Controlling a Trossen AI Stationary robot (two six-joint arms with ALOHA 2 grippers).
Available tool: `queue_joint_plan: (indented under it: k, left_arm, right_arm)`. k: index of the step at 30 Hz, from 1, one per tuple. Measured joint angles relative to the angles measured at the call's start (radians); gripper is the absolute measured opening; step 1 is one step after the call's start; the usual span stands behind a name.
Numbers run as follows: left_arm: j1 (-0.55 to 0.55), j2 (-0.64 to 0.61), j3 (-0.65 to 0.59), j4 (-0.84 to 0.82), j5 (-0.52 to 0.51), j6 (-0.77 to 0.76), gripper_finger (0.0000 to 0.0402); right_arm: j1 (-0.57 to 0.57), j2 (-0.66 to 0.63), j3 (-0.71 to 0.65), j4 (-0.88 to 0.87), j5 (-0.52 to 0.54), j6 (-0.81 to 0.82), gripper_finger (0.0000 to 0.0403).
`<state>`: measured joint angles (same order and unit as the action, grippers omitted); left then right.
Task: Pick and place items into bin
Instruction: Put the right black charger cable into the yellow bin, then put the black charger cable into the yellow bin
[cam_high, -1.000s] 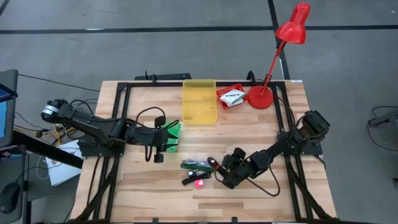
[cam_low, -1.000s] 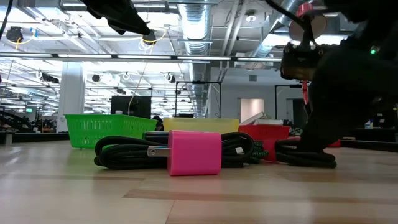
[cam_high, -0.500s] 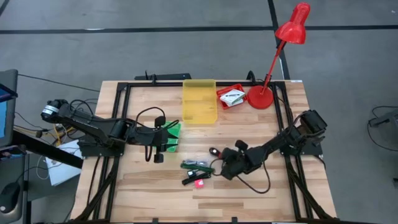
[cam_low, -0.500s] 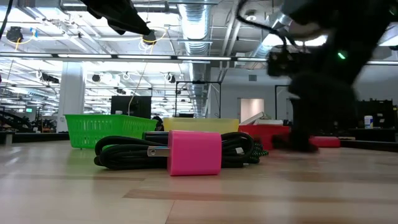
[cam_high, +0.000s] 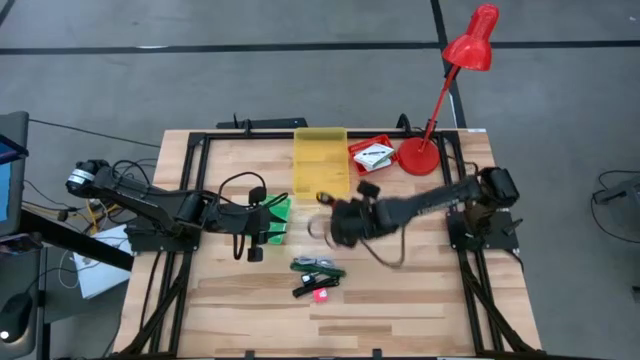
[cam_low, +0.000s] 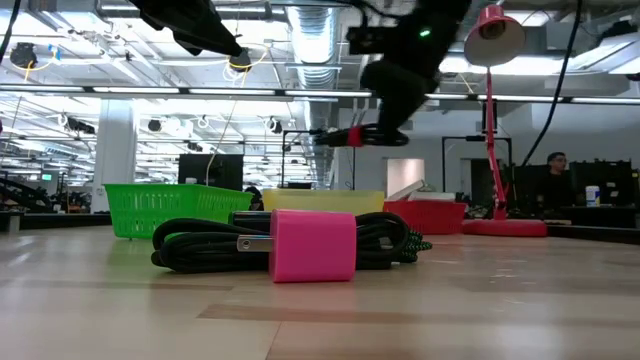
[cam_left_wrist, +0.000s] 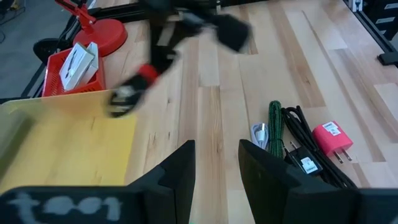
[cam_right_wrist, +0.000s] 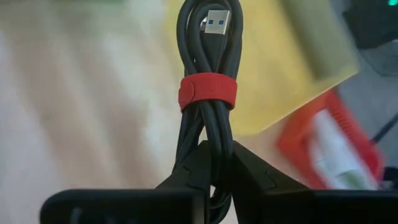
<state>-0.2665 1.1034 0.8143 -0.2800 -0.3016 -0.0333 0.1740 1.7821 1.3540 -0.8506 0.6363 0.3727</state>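
My right gripper (cam_high: 336, 218) hangs above the table just before the near edge of the yellow bin (cam_high: 320, 160), shut on a black cable bundle (cam_right_wrist: 208, 74) tied with a red strap. The bundle's plug end (cam_left_wrist: 121, 99) reaches over the bin's near rim. Near the table's front lie a green-and-black cable bundle (cam_high: 318, 266) and a pink charger (cam_low: 312, 245) with its black cable. My left gripper (cam_left_wrist: 216, 171) waits at the table's left by a green basket (cam_high: 278, 215), open, with only bare table showing between its fingers. My right gripper pinches the bundled cable strands between its two fingers just behind the red strap (cam_right_wrist: 210, 152). The fingers lie along the bundle, which sticks out ahead of them with the USB plug (cam_right_wrist: 216, 22) foremost. The bundle (cam_low: 352, 135) is roughly level and lifted well clear of the table.
A red tray with white packets (cam_high: 372, 155) stands right of the bin, with a red desk lamp's base (cam_high: 420, 156) beside it. A black frame runs around the table's edges. Bare wood lies between the bin and the loose cables.
My right gripper has risen from the table's near right part and swung toward the far left, up to the yellow bin. The black cable bundle has come with it, off the table and lifted clear.
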Motion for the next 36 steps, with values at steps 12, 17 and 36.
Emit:
queue_joint_plan:
  k: [12, 17, 36]
  left_arm:
    - [0.000, 0.000, 0.000, 0.000, 0.000, -0.013, 0.0112]
    - [0.000, 0.000, 0.000, 0.000, 0.000, -0.001, 0.0112]
    - [0.000, 0.000, 0.000, 0.000, 0.000, -0.007, 0.0112]
  right_arm:
    - [-0.360, -0.001, 0.110, 0.043, -0.250, -0.290, 0.0043]
    - [-0.430, -0.001, 0.110, 0.111, -0.272, -0.362, 0.0049]
    - [-0.428, -0.002, 0.111, 0.098, -0.296, -0.505, 0.0190]
